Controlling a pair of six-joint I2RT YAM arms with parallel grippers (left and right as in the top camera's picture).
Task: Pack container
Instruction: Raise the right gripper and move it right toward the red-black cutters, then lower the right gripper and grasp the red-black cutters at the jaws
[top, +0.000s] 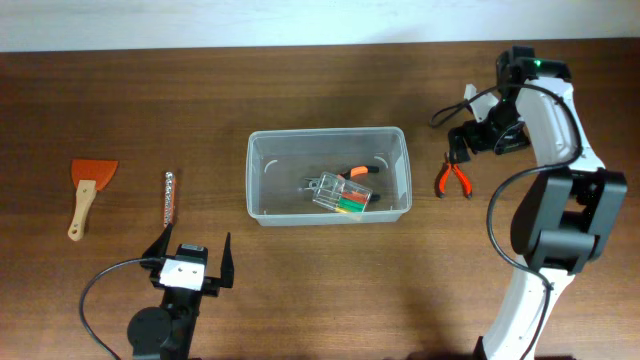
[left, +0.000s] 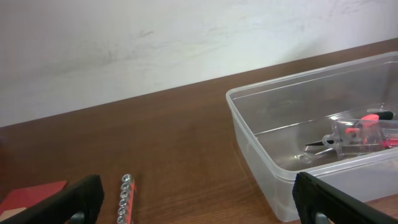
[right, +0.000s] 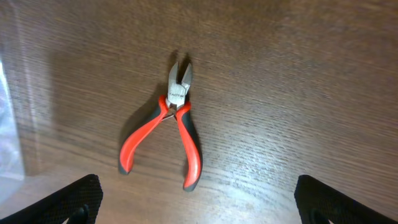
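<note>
Two items already lie in the container (top: 258, 190), the clear tub at the middle of the table (top: 320, 300) between the two arms. One is a small clear case of coloured bits (top: 341, 197). The other is a hand tool with an orange-and-black grip (top: 361, 171), partly behind the case and hard to name. Both sit toward the tub's right half, so the left half of its floor is bare and has room for more.

Just beside the tub's right end, apart from its wall, the red-handled cutters (right: 169, 127) lie flat on the wood with the nose pointing away from the wrist camera. The right gripper (top: 466, 142) hangs over them with its jaws spread wide and nothing between them. Judging by that placement, it is lining up a grasp on the cutters as the next thing to pack.

Well to the left lie a strip of sockets (top: 169, 198) and, beyond it, a scraper (top: 88, 190) with an orange blade and wooden handle. The left gripper (top: 193, 257) is held raised at the near edge, just this side of the strip, its jaws also wide apart and empty. It seems to be waiting there, close to its own side's tools.
</note>
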